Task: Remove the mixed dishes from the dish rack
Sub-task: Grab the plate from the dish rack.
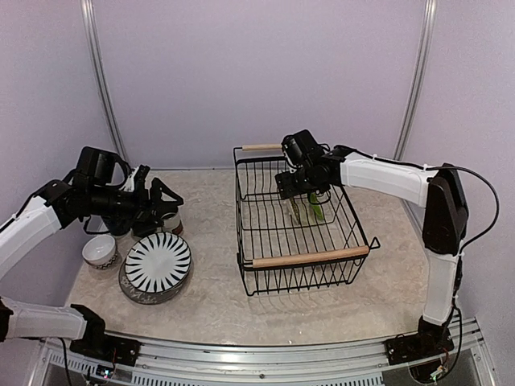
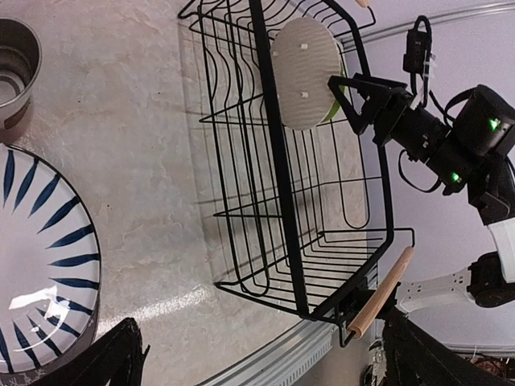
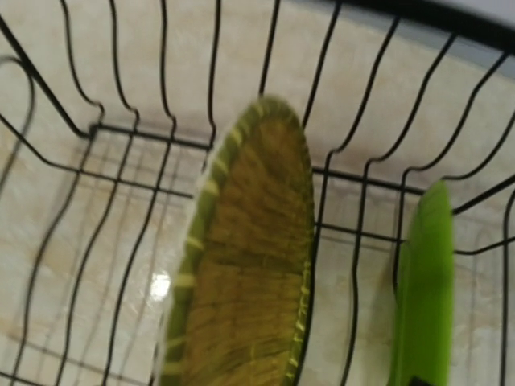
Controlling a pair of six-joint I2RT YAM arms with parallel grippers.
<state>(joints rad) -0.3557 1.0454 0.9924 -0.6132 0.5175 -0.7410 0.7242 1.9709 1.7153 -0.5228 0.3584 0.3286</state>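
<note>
— Where's your right pincer (image 1: pixel 304 193)?
— Spread, level with the rack's top, at the rim of the upright lime plate (image 3: pixel 422 289). An olive dish (image 3: pixel 249 273) stands just beside it.
— And your left pincer (image 1: pixel 165 203)?
— Spread too, over the striped plate (image 1: pixel 158 259) on the bench (image 1: pixel 217 241), well apart from the rack.

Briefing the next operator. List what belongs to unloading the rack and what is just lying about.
Belongs: dish rack; olive-brown plate and lime-green plate standing in it; striped plate on grey dish, small patterned bowl, white-brown cup, all out on the table.
Not part of it: table; metal rail at its near edge.
</note>
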